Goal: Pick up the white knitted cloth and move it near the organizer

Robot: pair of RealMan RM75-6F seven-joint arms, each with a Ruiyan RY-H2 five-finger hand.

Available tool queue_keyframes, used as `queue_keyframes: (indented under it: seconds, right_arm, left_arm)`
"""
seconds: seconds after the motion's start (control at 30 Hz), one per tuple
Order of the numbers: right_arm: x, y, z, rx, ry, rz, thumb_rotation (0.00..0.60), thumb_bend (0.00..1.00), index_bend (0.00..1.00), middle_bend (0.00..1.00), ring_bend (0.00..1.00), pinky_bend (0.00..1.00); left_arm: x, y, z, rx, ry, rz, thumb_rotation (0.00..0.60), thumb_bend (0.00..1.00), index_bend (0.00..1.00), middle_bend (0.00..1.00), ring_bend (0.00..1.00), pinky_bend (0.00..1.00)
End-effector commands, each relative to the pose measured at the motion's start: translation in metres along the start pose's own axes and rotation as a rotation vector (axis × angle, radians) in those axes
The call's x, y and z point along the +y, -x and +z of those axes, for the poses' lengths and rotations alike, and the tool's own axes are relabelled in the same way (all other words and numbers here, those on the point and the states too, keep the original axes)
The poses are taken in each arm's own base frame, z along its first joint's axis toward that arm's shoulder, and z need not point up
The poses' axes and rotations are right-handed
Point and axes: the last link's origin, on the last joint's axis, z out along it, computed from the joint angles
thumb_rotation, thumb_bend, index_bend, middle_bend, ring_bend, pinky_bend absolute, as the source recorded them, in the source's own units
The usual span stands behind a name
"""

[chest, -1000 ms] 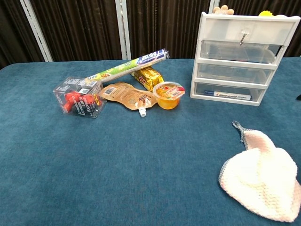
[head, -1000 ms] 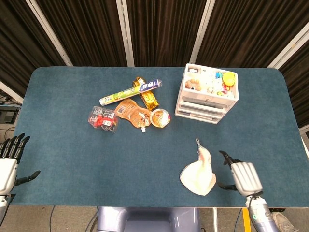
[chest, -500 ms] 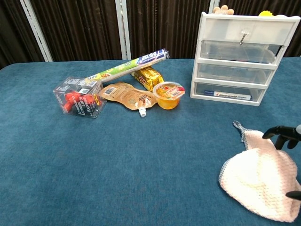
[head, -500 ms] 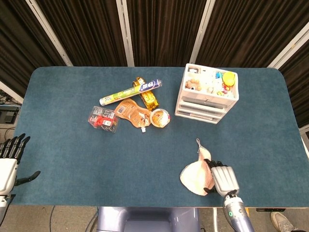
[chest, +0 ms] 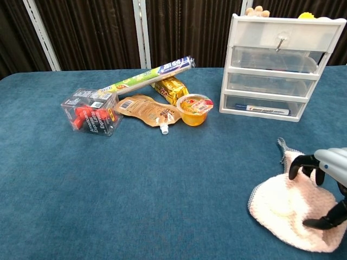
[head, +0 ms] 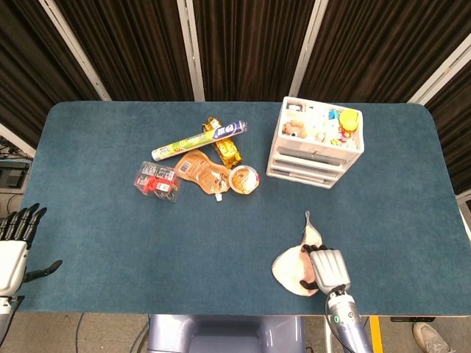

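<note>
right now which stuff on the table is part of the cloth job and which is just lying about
Part of the job:
white knitted cloth
organizer
right robot hand, fingers on the cloth

Just lying about:
foil roll
gold packet
orange spout pouch
jelly cup
clear box of red items
left robot hand, idle at the table edge

knitted cloth [chest: 282, 208], matt felt table [chest: 162, 189]

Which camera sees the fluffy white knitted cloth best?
The chest view: the white knitted cloth looks big and its knit bumps show, with the right hand on it. The head view shows it small from above, partly under that hand.
</note>
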Motion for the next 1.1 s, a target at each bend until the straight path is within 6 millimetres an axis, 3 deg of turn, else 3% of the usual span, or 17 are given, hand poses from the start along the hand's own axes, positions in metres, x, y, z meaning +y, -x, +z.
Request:
queue_keyframes:
  seconds: [0.03,0.23,0.33,0.43,0.67,0.97,1.1]
  right_arm:
    - [-0.004,0.006,0.003,0.018,-0.024,0.008,0.6,0.11,0.42,0.5,0.48,0.66]
    - [-0.007,0.02,0.006,0.015,-0.044,0.019,0.6,0.26,0.55,0.63,0.61,0.75]
    - [-0.009,0.019,0.008,0.043,-0.061,0.035,0.6,0.37,0.65,0.72,0.71,0.84]
    - [-0.009,0.016,0.01,0.077,-0.085,0.04,0.6,0.44,0.69,0.75,0.74,0.87]
    - [-0.01,-0.005,0.012,0.187,-0.158,0.077,0.6,0.47,0.7,0.76,0.75,0.88]
    - [-0.01,-0.048,0.015,0.388,-0.312,0.134,0.6,0.47,0.7,0.76,0.75,0.88]
    - [-0.004,-0.056,0.018,0.438,-0.372,0.194,0.6,0.47,0.7,0.76,0.75,0.88]
  left_arm:
    - [0.0,0.0,0.0,0.0,0.002,0.0,0.6,0.0,0.0,0.0,0.0,0.0]
    - [0.0,-0.001,0.0,0.0,-0.001,-0.007,0.6,0.0,0.0,0.0,0.0,0.0]
    - [0.0,-0.001,0.0,0.0,-0.001,-0.009,0.6,0.0,0.0,0.0,0.0,0.0]
    - [0.0,-0.001,0.0,0.0,0.001,-0.011,0.6,0.0,0.0,0.0,0.0,0.0]
    - [0.0,-0.002,0.0,0.001,0.002,-0.013,0.6,0.0,0.0,0.0,0.0,0.0]
    - [0.0,-0.001,0.001,-0.002,-0.007,-0.014,0.6,0.0,0.0,0.0,0.0,0.0]
    - [-0.001,-0.001,0.001,-0.003,-0.009,-0.015,0.6,0.0,0.0,0.0,0.0,0.0]
